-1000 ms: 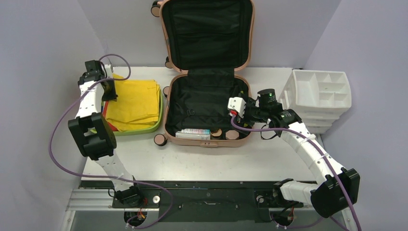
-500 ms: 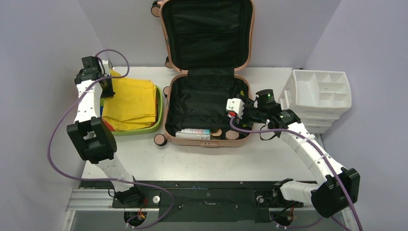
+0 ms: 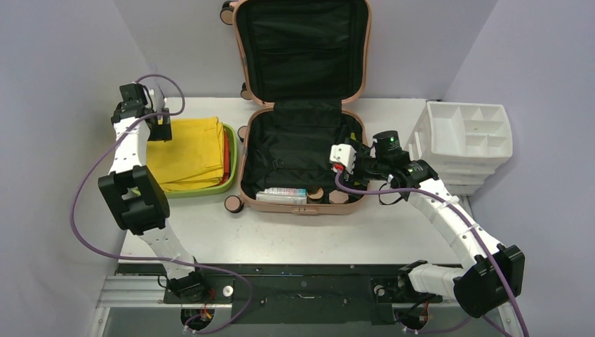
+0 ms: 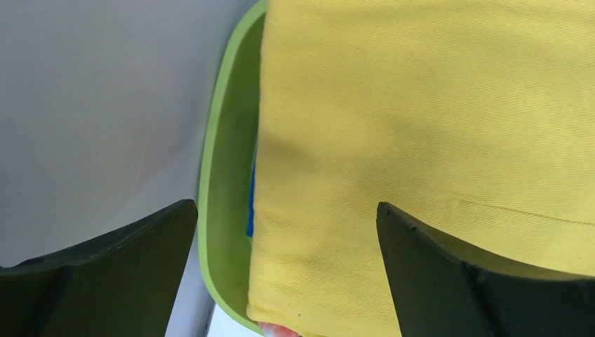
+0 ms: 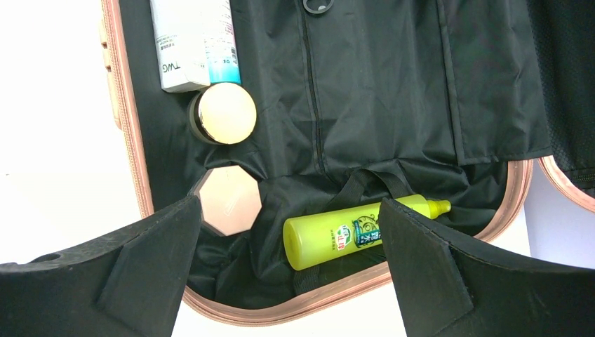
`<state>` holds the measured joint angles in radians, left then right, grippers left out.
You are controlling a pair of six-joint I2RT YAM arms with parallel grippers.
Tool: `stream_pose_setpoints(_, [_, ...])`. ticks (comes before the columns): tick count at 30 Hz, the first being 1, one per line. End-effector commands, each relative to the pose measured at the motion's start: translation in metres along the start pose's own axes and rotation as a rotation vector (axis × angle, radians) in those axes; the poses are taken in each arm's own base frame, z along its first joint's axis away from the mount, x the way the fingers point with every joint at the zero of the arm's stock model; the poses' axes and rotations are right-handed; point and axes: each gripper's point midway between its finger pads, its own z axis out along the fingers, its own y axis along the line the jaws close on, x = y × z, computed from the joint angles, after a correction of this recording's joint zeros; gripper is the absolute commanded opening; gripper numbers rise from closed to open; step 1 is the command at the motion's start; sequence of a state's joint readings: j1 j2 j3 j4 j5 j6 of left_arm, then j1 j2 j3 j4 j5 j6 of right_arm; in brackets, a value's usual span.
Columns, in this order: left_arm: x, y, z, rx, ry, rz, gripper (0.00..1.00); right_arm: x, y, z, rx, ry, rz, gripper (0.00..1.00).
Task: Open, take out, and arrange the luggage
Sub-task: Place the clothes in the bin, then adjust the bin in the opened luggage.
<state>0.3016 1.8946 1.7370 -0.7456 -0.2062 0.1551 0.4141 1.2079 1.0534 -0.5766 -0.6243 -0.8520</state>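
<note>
You're looking at the luggage (image 3: 295,144): a salmon-pink hard shell with rounded corners, sitting wide open at the back-centre of the table (image 3: 281,239). The base half (image 3: 266,165) is lying flat. The lid (image 3: 302,49) is standing upright behind it at the back wall. Black fabric lining is showing in both halves. The casters (image 3: 233,203) are sticking out on its left side. It's carrying cargo along the near wall: a white tube (image 5: 193,42), a gold-capped round jar (image 5: 223,112) and a pink octagonal cap (image 5: 228,200). A yellow-green bottle (image 5: 358,232) is lying on its side by the right wall.
</note>
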Motion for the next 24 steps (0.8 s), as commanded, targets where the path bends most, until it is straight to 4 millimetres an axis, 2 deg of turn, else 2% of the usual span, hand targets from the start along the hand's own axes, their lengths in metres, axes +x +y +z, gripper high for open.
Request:
stream_pose_setpoints(1, [-0.035,0.023,-0.035,-0.077,-0.169,-0.047,0.97,-0.012,-0.005,0.0,0.015,-0.035,-0.035,0.92])
stream_pose_setpoints(3, [-0.04,0.018,-0.046,-0.051,-0.208,-0.054,0.96,-0.012,-0.005,0.0,0.013,-0.035,-0.035,0.92])
stream_pose_setpoints(5, [-0.045,0.002,-0.055,0.01,-0.251,-0.025,0.96,-0.012,-0.006,0.0,0.016,-0.035,-0.038,0.92])
stream_pose_setpoints(6, [-0.05,-0.014,-0.059,0.053,-0.277,0.012,0.97,-0.012,-0.007,0.0,0.018,-0.033,-0.04,0.92])
stream_pose_setpoints(9, [-0.043,-0.065,-0.062,0.137,-0.287,0.125,0.99,-0.012,-0.009,-0.001,0.026,-0.026,-0.048,0.92])
stream_pose_setpoints(10, [-0.04,-0.077,-0.06,0.155,-0.283,0.158,0.98,-0.012,-0.009,-0.002,0.026,-0.023,-0.05,0.92])
stream_pose_setpoints(11, [-0.037,-0.096,-0.057,0.18,-0.276,0.192,0.95,-0.013,-0.01,-0.003,0.028,-0.022,-0.053,0.92])
stream_pose_setpoints(13, [-0.031,-0.12,-0.046,0.226,-0.246,0.227,0.86,-0.013,-0.01,-0.005,0.028,-0.016,-0.058,0.92])
stream_pose_setpoints(15, [-0.026,-0.136,-0.032,0.244,-0.212,0.251,0.76,-0.014,-0.01,-0.008,0.03,-0.009,-0.068,0.92])
stream_pose_setpoints(18, [-0.018,-0.148,-0.014,0.248,-0.182,0.283,0.64,-0.012,-0.01,-0.018,0.045,0.01,-0.092,0.92])
stream_pose_setpoints(21, [0.002,-0.16,0.004,0.271,-0.116,0.322,0.47,-0.008,-0.012,-0.026,0.068,0.028,-0.106,0.92])
stream_pose_setpoints(24, [0.031,-0.166,0.009,0.305,-0.048,0.349,0.42,-0.006,-0.012,-0.034,0.082,0.035,-0.115,0.93])
